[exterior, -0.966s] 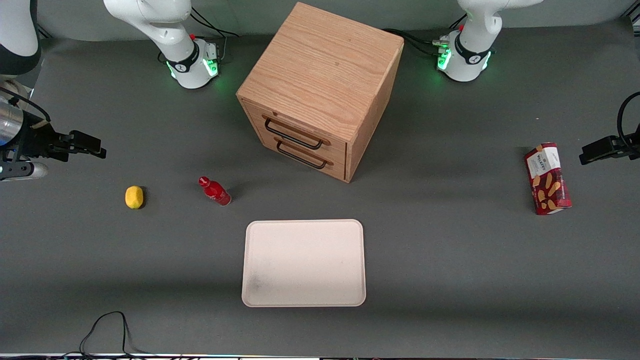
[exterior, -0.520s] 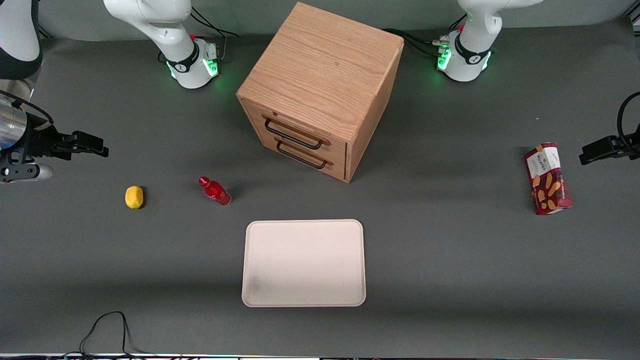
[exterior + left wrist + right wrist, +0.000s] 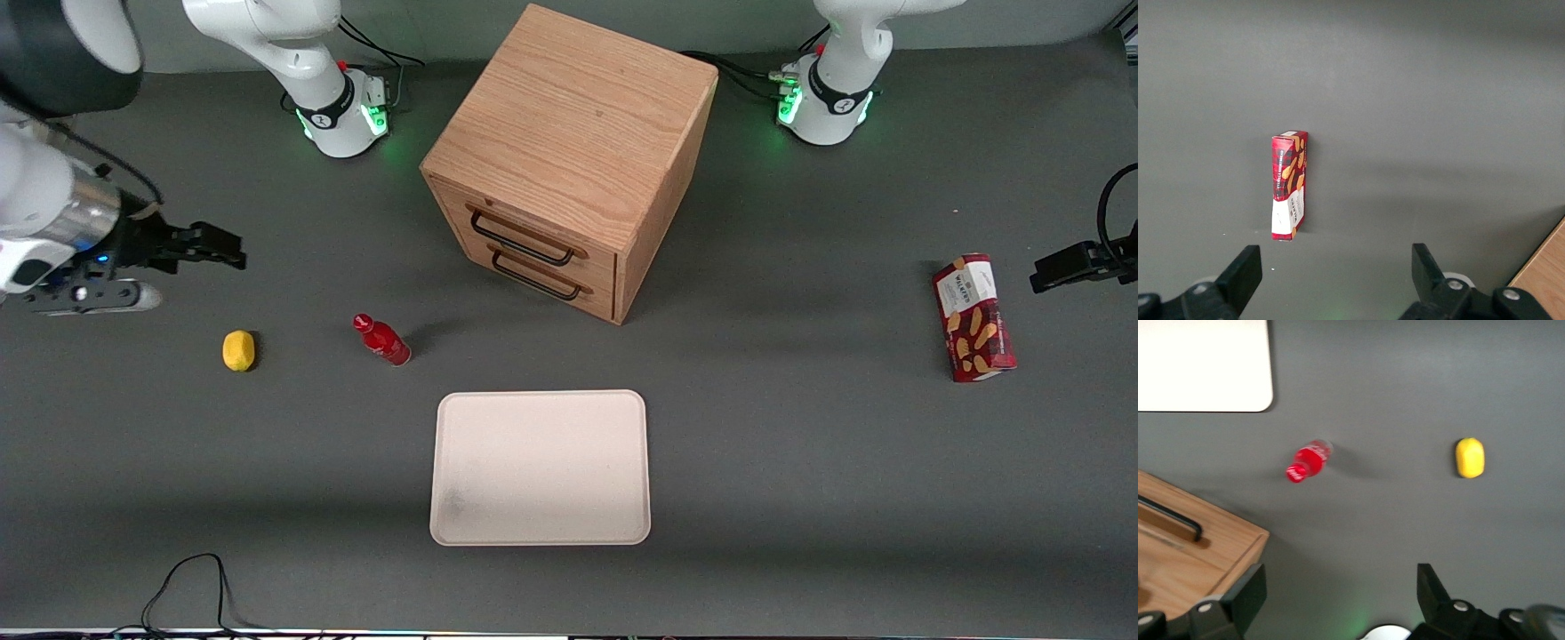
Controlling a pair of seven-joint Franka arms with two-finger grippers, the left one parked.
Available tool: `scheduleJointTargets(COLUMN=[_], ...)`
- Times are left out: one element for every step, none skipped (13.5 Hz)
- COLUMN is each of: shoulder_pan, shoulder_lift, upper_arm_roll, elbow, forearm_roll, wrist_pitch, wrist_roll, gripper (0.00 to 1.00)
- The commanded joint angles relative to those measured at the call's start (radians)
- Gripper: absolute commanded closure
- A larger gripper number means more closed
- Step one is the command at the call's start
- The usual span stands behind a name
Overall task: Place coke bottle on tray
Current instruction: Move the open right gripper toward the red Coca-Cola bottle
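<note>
Presently the working arm reaches in high from its end of the table, forearm roughly level, and its black two-finger gripper hangs above bare table, empty, with the fingers standing well apart. It is farther from the front camera than the small yellow lemon-shaped object and well apart from the bottle.

The work surface is a dark grey matte table. Nearest the front camera, a loose black cable loops at the table edge. Next comes the flat cream-white rectangular tray with rounded corners and a low rim, nothing on it. Farther back stands the light oak two-drawer cabinet with black wire handles. A red rectangular snack box lies toward the parked arm's end.

The small all-red coke bottle rests on the table, off the tray, between the yellow object and the cabinet, near the tray's corner. It appears upright in the wrist view, the cap facing the camera.
</note>
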State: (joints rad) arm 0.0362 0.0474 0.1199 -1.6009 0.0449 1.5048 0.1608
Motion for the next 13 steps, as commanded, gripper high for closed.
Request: scheduleJointTargets(shoulder_pan=[0.080, 0.117, 0.145, 0.169, 0.186, 0.208, 0.214, 0.215, 0.215, 0.214, 0.208, 0.206, 0.203], shoulder_lift=[0.037, 0.055, 0.063, 0.063, 0.065, 0.068, 0.081, 0.089, 0.103, 0.106, 0.109, 0.111, 0.118], upper_arm_roll=[-0.003, -0.003, -0.003, -0.003, -0.003, -0.003, -0.003, -0.003, -0.003, -0.005, -0.006, -0.008, -0.009], elbow=[0.093, 0.129, 0.144, 0.147, 0.147, 0.147, 0.145, 0.145, 0.147, 0.145, 0.145, 0.141, 0.135], forearm_roll=[-0.025, -0.028, -0.030, -0.030, -0.028, -0.030, -0.028, -0.030, -0.030, -0.030, -0.030, -0.030, -0.030], wrist_pitch=[-0.084, -0.107, -0.119, -0.121, -0.121, -0.120, -0.120, -0.120, -0.120, -0.117, -0.117, -0.115, -0.107], wrist_roll=[0.116, 0.152, 0.183, 0.212, 0.251, 0.276, 0.278, 0.279, 0.278, 0.269, 0.263, 0.260, 0.260], gripper=[0.00, 0.00, 0.00, 0.00, 0.00, 0.00, 0.00, 0.00, 0.00, 0.00, 0.00, 0.00, 0.00])
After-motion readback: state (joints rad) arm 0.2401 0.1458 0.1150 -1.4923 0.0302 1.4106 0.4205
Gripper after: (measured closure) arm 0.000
